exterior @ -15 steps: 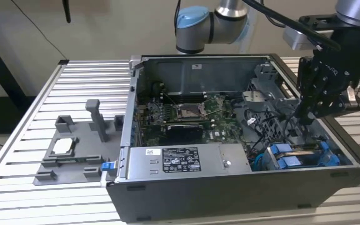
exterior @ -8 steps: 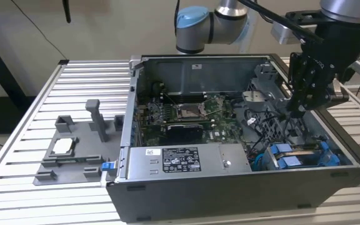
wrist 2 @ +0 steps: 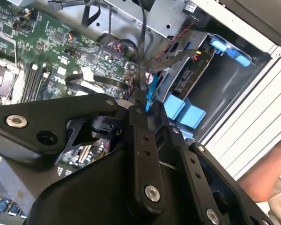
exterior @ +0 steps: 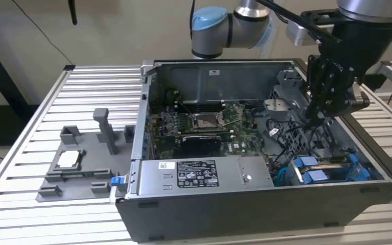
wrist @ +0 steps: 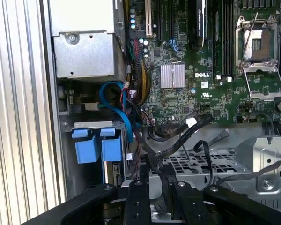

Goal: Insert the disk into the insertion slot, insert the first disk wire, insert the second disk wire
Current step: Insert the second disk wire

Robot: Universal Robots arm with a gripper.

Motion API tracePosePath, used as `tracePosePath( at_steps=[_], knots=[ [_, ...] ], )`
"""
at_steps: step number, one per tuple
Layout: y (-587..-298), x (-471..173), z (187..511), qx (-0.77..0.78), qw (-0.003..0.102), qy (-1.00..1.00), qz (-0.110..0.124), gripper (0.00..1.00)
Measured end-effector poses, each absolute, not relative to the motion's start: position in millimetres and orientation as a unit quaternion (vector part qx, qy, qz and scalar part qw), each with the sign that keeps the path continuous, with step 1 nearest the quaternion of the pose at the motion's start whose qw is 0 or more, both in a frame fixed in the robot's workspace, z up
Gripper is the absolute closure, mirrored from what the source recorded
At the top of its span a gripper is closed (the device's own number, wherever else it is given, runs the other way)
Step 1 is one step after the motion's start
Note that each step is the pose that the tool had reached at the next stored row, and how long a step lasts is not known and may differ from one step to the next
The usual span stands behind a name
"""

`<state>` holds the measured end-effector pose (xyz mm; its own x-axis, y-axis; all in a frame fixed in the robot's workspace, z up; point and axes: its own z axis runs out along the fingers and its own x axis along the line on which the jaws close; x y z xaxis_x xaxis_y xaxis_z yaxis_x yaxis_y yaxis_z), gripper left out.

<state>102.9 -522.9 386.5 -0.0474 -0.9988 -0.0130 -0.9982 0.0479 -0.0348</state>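
Note:
The disk (exterior: pixel 326 164) in its blue carrier sits inside the insertion slot (exterior: pixel 359 176) at the case's front corner, on the exterior view's right. Its connector end (wrist 2: pixel 189 77) faces the case interior, and the blue tabs (wrist: pixel 97 146) stand at the bay's mouth. My gripper (exterior: pixel 316 120) hangs inside the case above the cable bundle, a short way behind the bay. In both wrist views its fingers (wrist 2: pixel 139 105) are part open around a thin black wire (wrist 2: pixel 144 70) that runs off towards the motherboard. The same wire (wrist: pixel 150 161) comes out from between the fingertips (wrist: pixel 143 180).
The open computer case (exterior: pixel 264 204) lies on a slatted metal table (exterior: pixel 19 168). A grey labelled power supply box (exterior: pixel 203 176) fills the front. A grey fixture tray (exterior: pixel 80 168) lies outside on the exterior view's left. Loose cables (wrist: pixel 131 108) crowd the bay. A person's hand (wrist 2: pixel 267 180) is beside the case.

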Motion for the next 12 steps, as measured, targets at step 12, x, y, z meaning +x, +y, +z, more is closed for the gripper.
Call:
tracePosePath(
  at_steps=[12],
  knots=[
    [-521.4,95.3,378.4,-0.719,0.011,0.695,-0.015,0.73]
  ],
)
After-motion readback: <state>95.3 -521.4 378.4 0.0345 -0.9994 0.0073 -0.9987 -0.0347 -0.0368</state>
